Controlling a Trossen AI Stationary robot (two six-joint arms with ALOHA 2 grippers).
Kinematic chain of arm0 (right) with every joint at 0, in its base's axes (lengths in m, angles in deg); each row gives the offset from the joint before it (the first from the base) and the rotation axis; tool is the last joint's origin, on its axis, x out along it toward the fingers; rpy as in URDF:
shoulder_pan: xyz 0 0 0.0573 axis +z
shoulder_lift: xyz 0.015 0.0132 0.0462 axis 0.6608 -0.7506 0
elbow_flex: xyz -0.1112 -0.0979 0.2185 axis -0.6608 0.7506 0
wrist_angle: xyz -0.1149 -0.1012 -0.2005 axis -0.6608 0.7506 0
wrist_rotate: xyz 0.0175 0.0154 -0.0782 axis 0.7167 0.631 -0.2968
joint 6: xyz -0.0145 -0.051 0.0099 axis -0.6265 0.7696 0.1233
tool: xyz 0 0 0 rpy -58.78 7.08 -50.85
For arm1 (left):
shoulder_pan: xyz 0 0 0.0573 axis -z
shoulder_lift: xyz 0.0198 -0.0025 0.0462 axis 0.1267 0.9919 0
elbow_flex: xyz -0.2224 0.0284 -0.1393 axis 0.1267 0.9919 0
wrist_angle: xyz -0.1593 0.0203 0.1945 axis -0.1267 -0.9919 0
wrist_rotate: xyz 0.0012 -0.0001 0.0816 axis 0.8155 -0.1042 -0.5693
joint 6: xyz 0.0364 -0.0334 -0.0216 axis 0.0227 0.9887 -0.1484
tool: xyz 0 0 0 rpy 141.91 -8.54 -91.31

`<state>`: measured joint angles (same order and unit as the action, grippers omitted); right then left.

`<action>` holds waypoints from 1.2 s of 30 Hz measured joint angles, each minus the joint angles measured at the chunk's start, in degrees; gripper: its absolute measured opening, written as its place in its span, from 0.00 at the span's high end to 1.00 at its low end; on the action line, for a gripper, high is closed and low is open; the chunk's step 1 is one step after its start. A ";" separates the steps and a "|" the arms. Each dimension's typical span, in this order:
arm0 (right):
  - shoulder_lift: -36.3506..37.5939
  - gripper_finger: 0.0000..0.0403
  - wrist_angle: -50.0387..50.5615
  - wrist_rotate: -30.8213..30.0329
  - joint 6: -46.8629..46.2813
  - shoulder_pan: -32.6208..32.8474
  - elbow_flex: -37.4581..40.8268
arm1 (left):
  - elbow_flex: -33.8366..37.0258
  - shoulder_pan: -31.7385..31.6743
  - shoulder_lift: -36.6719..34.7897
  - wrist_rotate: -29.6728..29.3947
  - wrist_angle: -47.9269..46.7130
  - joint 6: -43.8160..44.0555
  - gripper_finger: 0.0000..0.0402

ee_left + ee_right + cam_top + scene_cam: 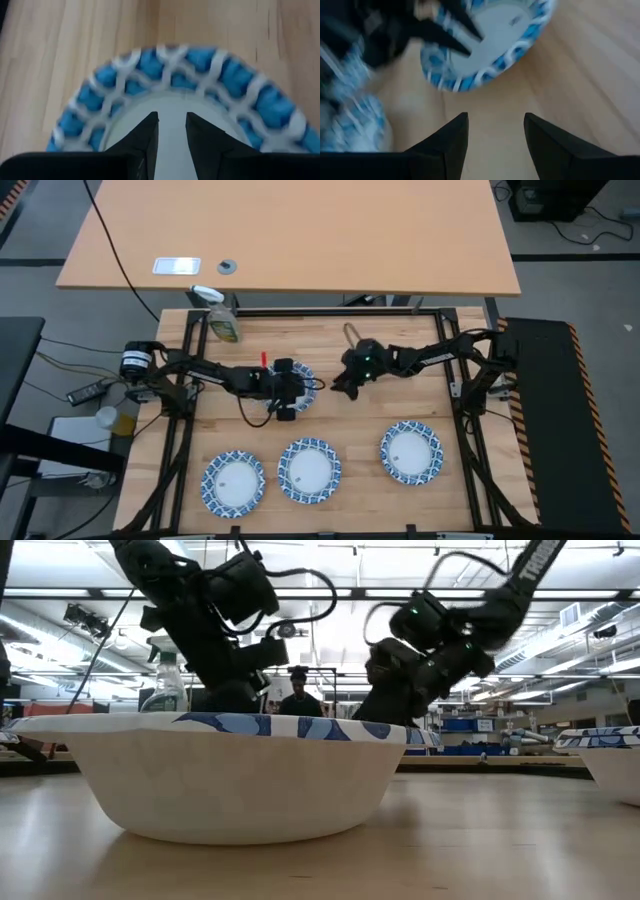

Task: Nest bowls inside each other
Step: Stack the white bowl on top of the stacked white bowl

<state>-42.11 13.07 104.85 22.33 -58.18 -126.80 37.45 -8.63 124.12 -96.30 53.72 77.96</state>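
Three blue-and-white rimmed bowls [233, 482], [309, 470], [411, 451] stand in a row on their bases near the table's front edge. Another bowl [308, 375] rests mid-table. My left gripper [296, 388] slants down over it. Its fingers are a little apart above the bowl's white centre [172, 107], with nothing between them. My right gripper [340, 388] hangs open just right of that bowl, over bare wood [495, 130]. In the right wrist view the mid-table bowl [490, 30] shows beyond its fingers. My left gripper's fingertips [150, 127] stand over the mid-table bowl's white centre, coming slanting down from the table's left. I cannot tell whether they touch the bowl. The bowl sits flat on the table.
A green-and-white spray bottle [222, 320] stands at the far left corner of the work table. A dark frame [320, 312] rims the table. Bare wood lies between the mid-table bowl and the near row. A person [298, 690] stands in the room behind.
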 joint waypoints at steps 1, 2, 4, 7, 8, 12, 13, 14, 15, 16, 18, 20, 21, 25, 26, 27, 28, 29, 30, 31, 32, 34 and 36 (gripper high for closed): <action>0.00 0.51 -3.12 1.08 -3.11 -0.69 1.22 | 0.06 0.29 -0.37 -0.07 -1.23 0.20 0.74; -0.01 0.51 -5.57 2.17 -5.77 -1.23 2.00 | 0.06 0.62 -0.79 -0.05 -1.90 0.28 0.74; 0.00 0.51 -7.02 3.08 -9.03 -1.77 2.43 | 0.04 1.11 -2.06 -0.05 -5.17 0.30 0.74; -0.83 0.51 -5.80 0.87 -10.21 -0.79 2.03 | 0.06 1.35 -4.18 -0.07 -9.47 0.66 0.74; -1.72 0.51 -5.81 0.09 -10.27 -0.19 1.20 | 0.08 1.34 -5.13 -0.09 -11.10 0.73 0.74; -5.96 0.51 -6.64 -0.54 -11.06 0.48 -3.92 | 0.08 1.41 -9.24 -2.00 -13.29 0.73 0.74; -7.76 0.51 -6.47 -0.40 -11.09 0.22 -5.42 | 0.10 1.59 -10.72 -2.40 -14.34 0.73 0.74; -9.38 0.51 -6.15 0.50 -11.24 -0.13 -6.75 | 0.08 1.63 -11.96 -2.86 -14.84 0.79 0.74; -10.96 0.50 -5.82 1.52 -11.61 -0.56 -8.06 | -0.05 1.63 -13.41 -3.00 -15.75 1.02 0.74; -12.38 0.50 -5.89 2.64 -12.10 -0.92 -9.32 | -0.05 1.65 -15.05 -2.94 -18.08 1.67 0.74; -13.88 0.48 -6.19 5.82 -12.74 -1.75 -10.46 | 0.06 1.92 -17.24 -2.62 -22.38 3.69 0.74; -14.52 0.45 -6.25 7.14 -13.50 -2.15 -10.71 | 1.25 2.69 -19.98 -2.14 -24.90 6.01 0.74; -14.56 0.44 -5.84 6.65 -13.96 -2.26 -10.47 | 2.38 3.01 -20.99 -2.10 -25.61 6.95 0.74; -14.53 0.38 -7.17 4.05 -15.79 -2.51 -10.07 | 9.29 3.92 -24.14 -2.02 -22.24 9.71 0.74; -14.53 0.37 -7.78 4.00 -16.16 -2.56 -10.12 | 10.90 3.92 -24.23 -2.02 -20.01 10.58 0.74; -14.53 0.37 -8.39 4.04 -16.78 -2.54 -10.10 | 12.41 3.92 -24.31 -2.02 -17.80 11.18 0.74; -14.53 0.36 -8.85 3.94 -17.30 -2.53 -10.10 | 13.87 3.91 -24.54 -2.03 -16.76 11.59 0.74; -14.49 0.36 -9.12 3.93 -17.48 -2.55 -10.12 | 15.00 3.91 -24.51 -2.09 -15.53 12.20 0.74; -14.49 0.36 -9.33 4.20 -17.79 -2.54 -10.12 | 15.87 3.91 -24.26 -2.07 -13.12 12.41 0.74; -14.49 0.37 -9.66 4.44 -18.55 -2.53 -10.12 | 16.63 3.91 -24.03 -2.09 -10.94 12.40 0.74; -14.49 0.38 -9.75 4.40 -18.99 -2.51 -10.12 | 17.19 3.92 -24.11 -2.00 -10.32 12.40 0.74; -14.47 0.40 -9.78 4.40 -19.01 -2.49 -10.12 | 17.46 3.92 -24.13 -2.06 -8.13 11.93 0.74; -14.47 0.42 -10.05 4.35 -19.03 -2.45 -10.12 | 17.57 3.99 -24.11 -2.08 -6.23 10.67 0.74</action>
<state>-56.58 3.02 109.21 3.30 -60.63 -136.92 55.02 -4.64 100.01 -98.38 47.48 88.64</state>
